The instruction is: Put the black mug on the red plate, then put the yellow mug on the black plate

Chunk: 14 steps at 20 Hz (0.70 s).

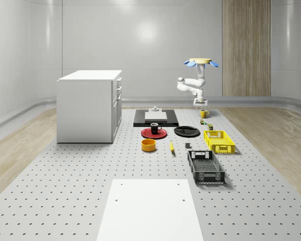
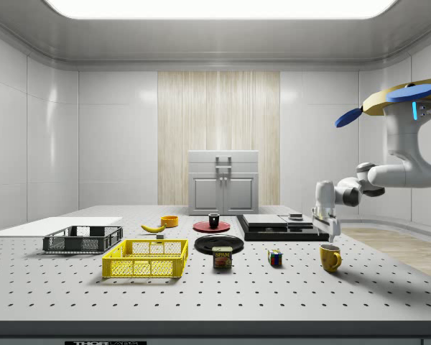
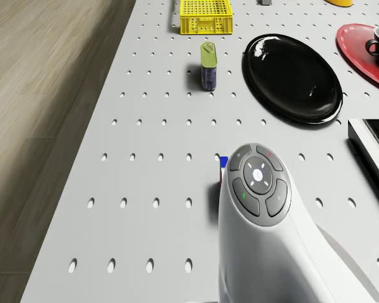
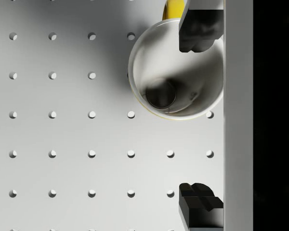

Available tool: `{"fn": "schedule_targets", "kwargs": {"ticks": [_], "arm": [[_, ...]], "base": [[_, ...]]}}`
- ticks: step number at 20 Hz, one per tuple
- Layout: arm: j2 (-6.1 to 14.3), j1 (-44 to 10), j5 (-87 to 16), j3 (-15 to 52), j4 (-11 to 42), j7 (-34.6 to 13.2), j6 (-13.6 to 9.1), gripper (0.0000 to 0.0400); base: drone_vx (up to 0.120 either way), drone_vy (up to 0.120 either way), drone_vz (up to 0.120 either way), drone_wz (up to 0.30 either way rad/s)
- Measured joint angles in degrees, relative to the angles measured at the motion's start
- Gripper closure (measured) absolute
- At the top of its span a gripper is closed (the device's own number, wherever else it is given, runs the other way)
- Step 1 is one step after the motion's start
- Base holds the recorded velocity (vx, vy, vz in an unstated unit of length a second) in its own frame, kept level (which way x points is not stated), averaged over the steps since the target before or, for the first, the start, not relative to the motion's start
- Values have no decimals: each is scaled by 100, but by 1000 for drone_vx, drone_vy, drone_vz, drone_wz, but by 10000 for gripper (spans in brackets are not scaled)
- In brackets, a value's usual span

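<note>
Hovering beside the table's far edge, the drone (image 2: 401,99) hangs its wide-open, empty pincer (image 4: 200,118) over the yellow mug (image 4: 176,77); wrist view reveals its white interior.

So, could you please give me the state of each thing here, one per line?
black mug: upright on the red plate.
yellow mug: upright on the table, not gripped.
black plate: bare.
gripper: just above the yellow mug, fingers open.
drone: hovering above the table's far end.
yellow crate: upright.
black crate: upright.
can: standing.
</note>
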State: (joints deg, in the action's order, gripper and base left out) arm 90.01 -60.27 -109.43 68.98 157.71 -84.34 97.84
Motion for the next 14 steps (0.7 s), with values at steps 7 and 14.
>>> {"fn": "schedule_targets", "kwargs": {"ticks": [7, 14], "arm": [[-49, -108, -365, -394, -166, -12, 158, 0], [-95, -143, -511, -542, -237, -9, 200, 0]], "base": [[0, 0, 0, 0], [0, 0, 0, 0]]}}
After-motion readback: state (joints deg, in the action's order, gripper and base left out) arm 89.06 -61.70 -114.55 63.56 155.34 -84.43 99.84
